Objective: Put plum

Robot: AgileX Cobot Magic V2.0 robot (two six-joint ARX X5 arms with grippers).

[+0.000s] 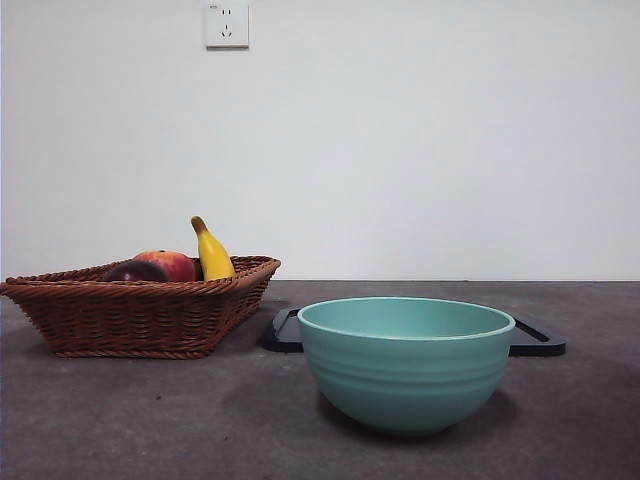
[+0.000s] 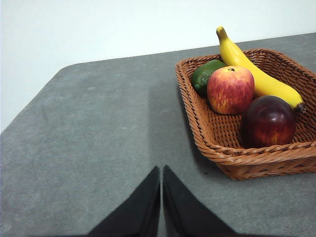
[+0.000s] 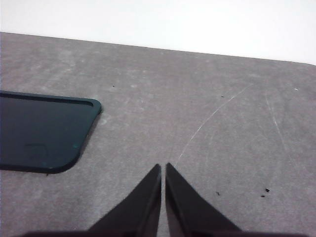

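The plum (image 2: 270,121) is dark maroon and glossy and lies in the wicker basket (image 2: 232,158), at its near corner beside a red-orange fruit (image 2: 230,90). In the front view the plum (image 1: 136,271) peeks just above the basket (image 1: 140,315) rim at the left. My left gripper (image 2: 161,170) hovers shut over bare table, apart from the basket, holding nothing. My right gripper (image 3: 163,168) is also shut and empty, above bare table beside a dark tray (image 3: 42,131). Neither arm shows in the front view.
A yellow banana (image 2: 254,69) and a green fruit (image 2: 205,75) share the basket. A teal bowl (image 1: 405,362) stands front and centre, with the dark tray (image 1: 535,340) lying flat behind it. A wall socket (image 1: 227,25) is on the back wall.
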